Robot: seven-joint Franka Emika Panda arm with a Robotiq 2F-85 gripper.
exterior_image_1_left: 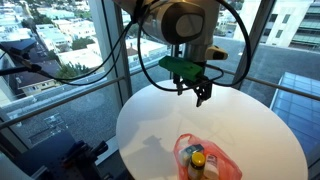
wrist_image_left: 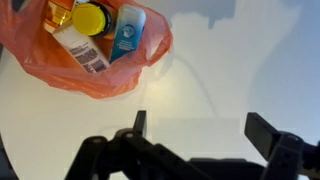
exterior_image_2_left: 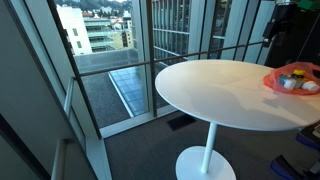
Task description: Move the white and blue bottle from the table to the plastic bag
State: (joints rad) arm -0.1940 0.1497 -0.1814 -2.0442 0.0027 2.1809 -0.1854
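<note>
A round white bench [exterior_image_1_left: 150, 115] stands on a single pedestal [exterior_image_2_left: 207, 150] next to tall glass windows [exterior_image_1_left: 60, 50] that look out on city buildings. On the bench lies an orange plastic bag [wrist_image_left: 95, 72], mouth open, near the rim in both exterior views [exterior_image_2_left: 275, 80]. In the wrist view the bag holds several things side by side, among them a bottle with a yellow cap [wrist_image_left: 88, 18], a white bottle with a printed label [wrist_image_left: 82, 48], and the white and blue bottle [wrist_image_left: 128, 30]. The yellow-capped bottle lies between the other two, touching or nearly touching them. Bare bench surface lies between the bag and the end effector.

The white and blue bottle lies inside the plastic bag, against its right-hand wall as the wrist view shows it. It sits up and to the left of the end effector [wrist_image_left: 200, 130] in that view, well apart from the fingers [wrist_image_left: 138, 122]. In an exterior view the bag [exterior_image_1_left: 207, 160] lies at the near side of the bench, while the end effector [exterior_image_1_left: 202, 94] hangs over the far side, above the surface and not touching it.

The end effector is released: its two fingers stand wide apart with only white bench showing between them. The arm [exterior_image_1_left: 185, 25] comes down from the top of the frame, cables looping around it, with the wrist pointing the fingers down at the bench.
</note>
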